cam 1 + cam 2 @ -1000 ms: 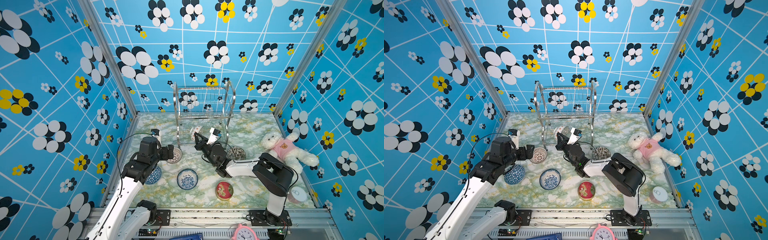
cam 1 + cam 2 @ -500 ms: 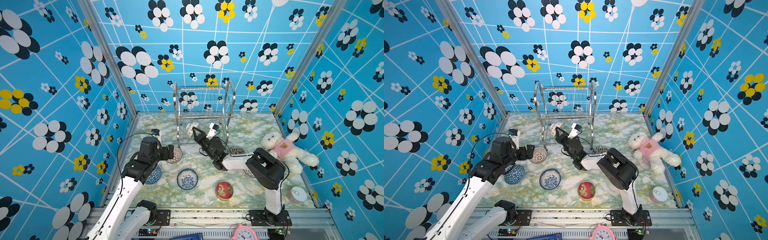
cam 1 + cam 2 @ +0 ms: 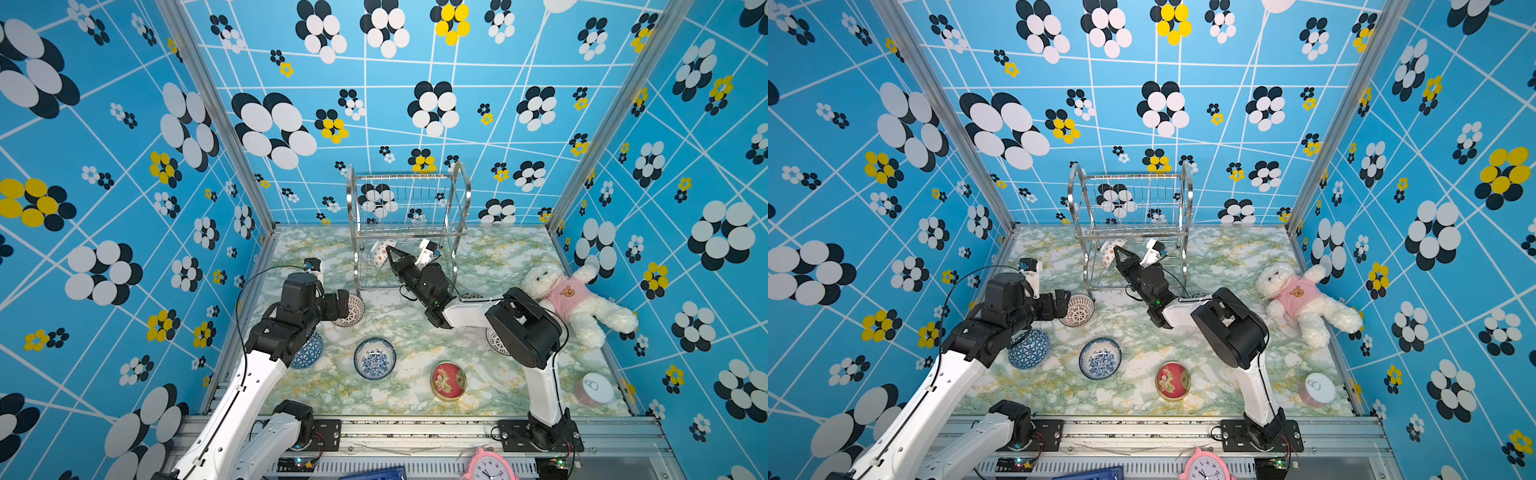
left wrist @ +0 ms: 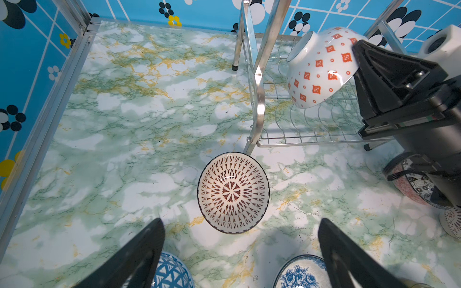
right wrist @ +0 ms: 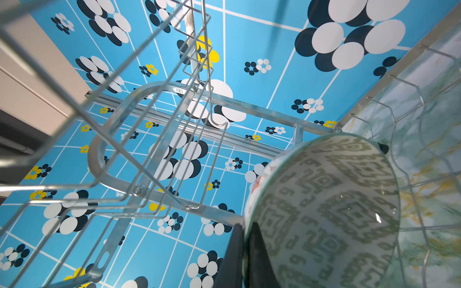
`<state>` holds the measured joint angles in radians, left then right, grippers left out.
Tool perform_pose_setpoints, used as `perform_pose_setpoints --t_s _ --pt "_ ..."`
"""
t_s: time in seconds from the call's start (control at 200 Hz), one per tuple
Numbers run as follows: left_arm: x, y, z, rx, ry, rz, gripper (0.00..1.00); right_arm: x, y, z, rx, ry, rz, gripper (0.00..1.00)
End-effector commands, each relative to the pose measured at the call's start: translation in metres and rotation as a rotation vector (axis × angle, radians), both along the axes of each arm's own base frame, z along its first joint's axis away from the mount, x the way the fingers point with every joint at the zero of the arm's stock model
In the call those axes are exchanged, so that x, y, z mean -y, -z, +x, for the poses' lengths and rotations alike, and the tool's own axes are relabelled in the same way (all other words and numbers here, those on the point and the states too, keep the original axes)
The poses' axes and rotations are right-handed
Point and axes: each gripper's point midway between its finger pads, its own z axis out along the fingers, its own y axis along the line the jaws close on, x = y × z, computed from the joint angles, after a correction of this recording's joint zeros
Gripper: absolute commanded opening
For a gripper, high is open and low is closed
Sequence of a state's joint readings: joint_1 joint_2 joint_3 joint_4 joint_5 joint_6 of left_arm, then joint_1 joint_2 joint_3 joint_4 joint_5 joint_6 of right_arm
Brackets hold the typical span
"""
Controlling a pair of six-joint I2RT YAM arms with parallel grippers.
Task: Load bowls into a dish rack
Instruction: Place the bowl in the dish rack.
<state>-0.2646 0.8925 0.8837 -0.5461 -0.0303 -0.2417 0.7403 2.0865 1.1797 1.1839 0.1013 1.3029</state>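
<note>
Ceramic looks slick, brittle: right gripper [image 3: 390,250] pinches red-diamond white bowl [image 4: 319,69] by its rim inside steel wire rack [image 4: 259,99]; left gripper [image 3: 344,300] gapes.

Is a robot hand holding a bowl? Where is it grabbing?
The right gripper pinches the rim of the white ceramic bowl with red diamonds. The left gripper holds nothing.

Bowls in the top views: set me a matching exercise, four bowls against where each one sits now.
1 red-diamond bowl
2 brown-patterned bowl
3 blue floral bowl
4 blue triangle bowl

a upside down under the left arm
b held by the right tool inside the dish rack
c upright, between 4 and the red tin
d upright at the dish rack's foot, facing the open left tool

Pairs: 1-b, 2-d, 3-c, 4-a
</note>
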Motion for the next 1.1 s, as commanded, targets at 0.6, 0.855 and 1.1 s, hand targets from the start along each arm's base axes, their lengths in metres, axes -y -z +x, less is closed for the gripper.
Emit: perform_pose_setpoints --t_s 0.6,0.855,1.1 --pt "0.010 0.013 -0.002 -0.046 0.056 -0.002 0.98 -0.023 -0.011 0.036 0.053 -0.221 0.055 0.00" --pt "0.014 0.014 -0.002 -0.050 0.077 -0.010 0.98 -0.023 -0.019 0.042 0.124 -0.283 0.055 0.00" --pt "0.018 0.014 -0.002 -0.044 0.097 -0.022 0.98 -0.029 -0.028 0.043 0.198 -0.346 0.075 0.00"
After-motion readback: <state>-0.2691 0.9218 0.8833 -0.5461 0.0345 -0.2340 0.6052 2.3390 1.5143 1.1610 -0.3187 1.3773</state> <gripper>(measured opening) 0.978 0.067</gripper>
